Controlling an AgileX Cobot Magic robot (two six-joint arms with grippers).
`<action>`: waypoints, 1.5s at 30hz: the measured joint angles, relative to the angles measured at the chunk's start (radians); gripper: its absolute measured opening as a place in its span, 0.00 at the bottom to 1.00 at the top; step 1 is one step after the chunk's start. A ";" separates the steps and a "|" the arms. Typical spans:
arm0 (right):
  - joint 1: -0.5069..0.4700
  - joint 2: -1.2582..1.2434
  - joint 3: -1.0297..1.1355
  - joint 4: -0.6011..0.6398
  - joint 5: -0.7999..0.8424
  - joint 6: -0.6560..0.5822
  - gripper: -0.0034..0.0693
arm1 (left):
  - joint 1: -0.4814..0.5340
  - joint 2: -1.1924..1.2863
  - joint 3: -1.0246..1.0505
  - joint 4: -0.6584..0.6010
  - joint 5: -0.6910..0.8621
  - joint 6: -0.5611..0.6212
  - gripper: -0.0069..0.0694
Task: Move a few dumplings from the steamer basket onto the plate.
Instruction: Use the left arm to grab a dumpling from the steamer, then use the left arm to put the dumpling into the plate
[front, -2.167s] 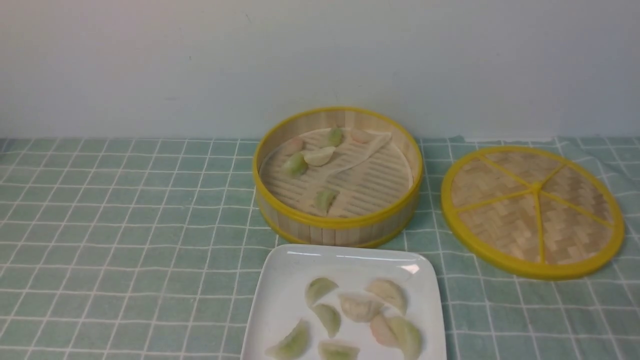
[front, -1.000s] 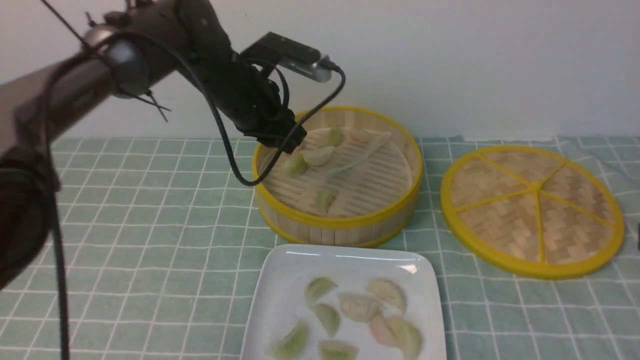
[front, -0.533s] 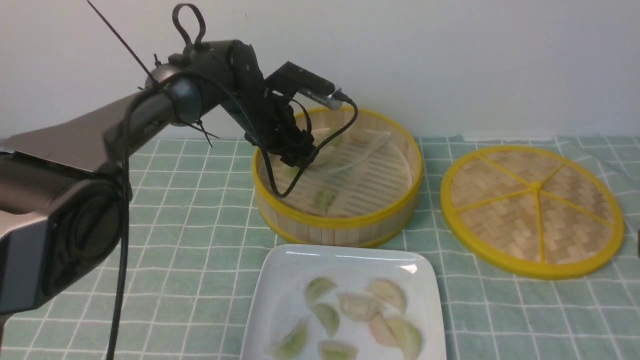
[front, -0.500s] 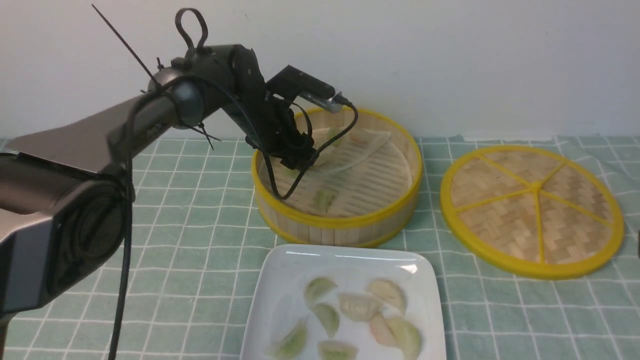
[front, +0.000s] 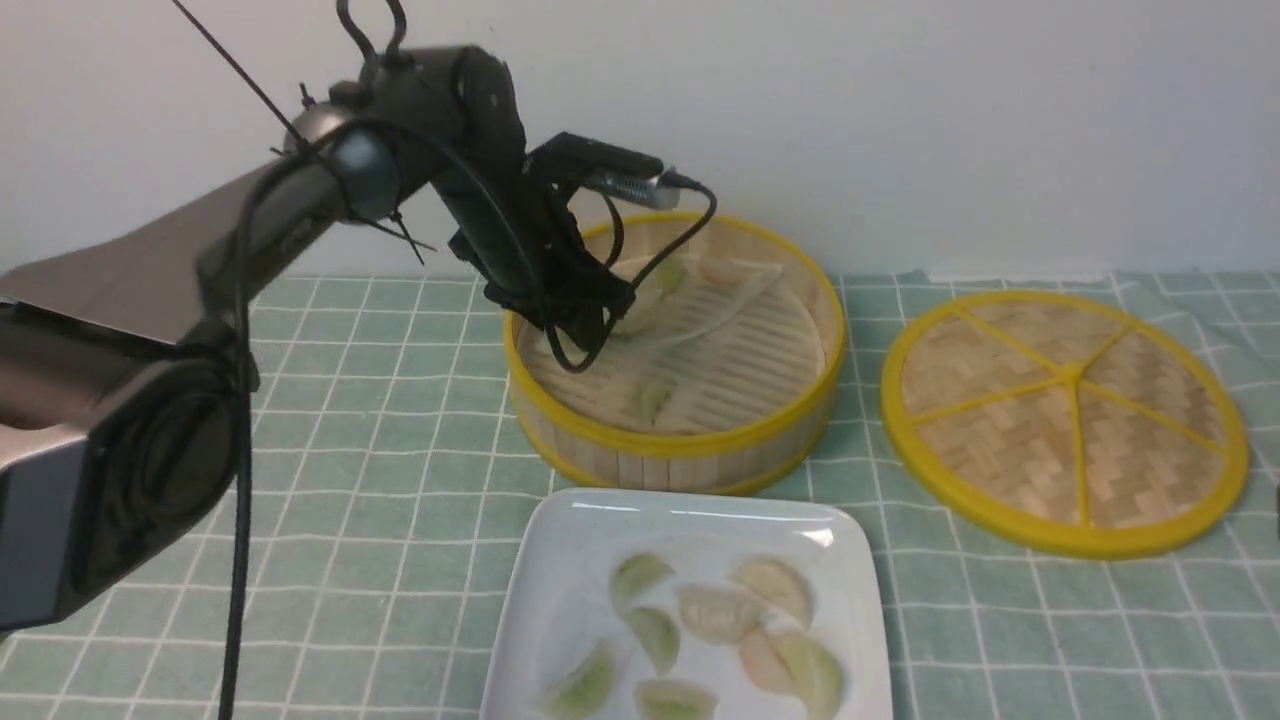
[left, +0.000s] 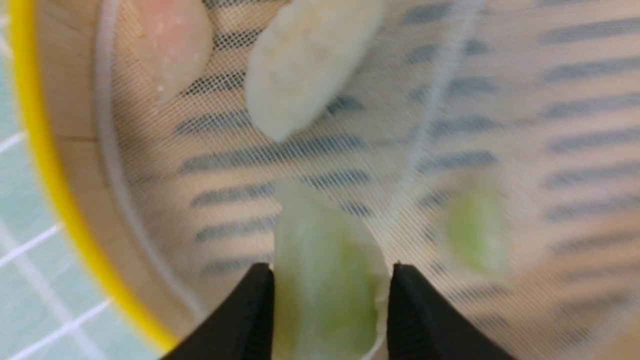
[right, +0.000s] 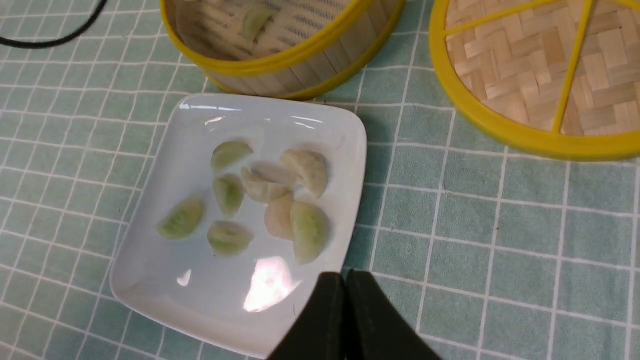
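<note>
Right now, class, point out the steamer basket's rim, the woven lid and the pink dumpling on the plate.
Steamer basket (front: 680, 443): front view, near rim.
Woven lid (front: 1072, 375): front view, hub.
Pink dumpling (right: 279, 216): right wrist view, body.

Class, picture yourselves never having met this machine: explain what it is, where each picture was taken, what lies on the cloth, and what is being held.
It is a robot with two arms, each ending in a pincer. One picture looks forward from between the arms; the other two come from cameras on the left and right wrists.

On the checked cloth sit a round basket, a square plate in front of it, and a flat woven lid to the right. Dumplings lie in the basket and on the plate; the plate has eight, green, cream and pinkish.

The left pincer is inside the basket, its tips on either side of a green dumpling, apparently gripping it. The right pincer is shut, with nothing visible between its tips.
</note>
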 joint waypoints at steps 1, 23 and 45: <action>0.000 0.000 0.000 0.000 0.000 0.000 0.03 | 0.000 -0.036 -0.011 0.000 0.032 0.000 0.43; 0.000 0.000 0.000 0.000 0.018 -0.018 0.03 | -0.274 -0.365 0.537 -0.079 0.049 0.001 0.43; 0.000 0.000 0.000 0.000 0.037 -0.019 0.03 | -0.337 -0.220 0.372 0.284 -0.062 -0.239 0.80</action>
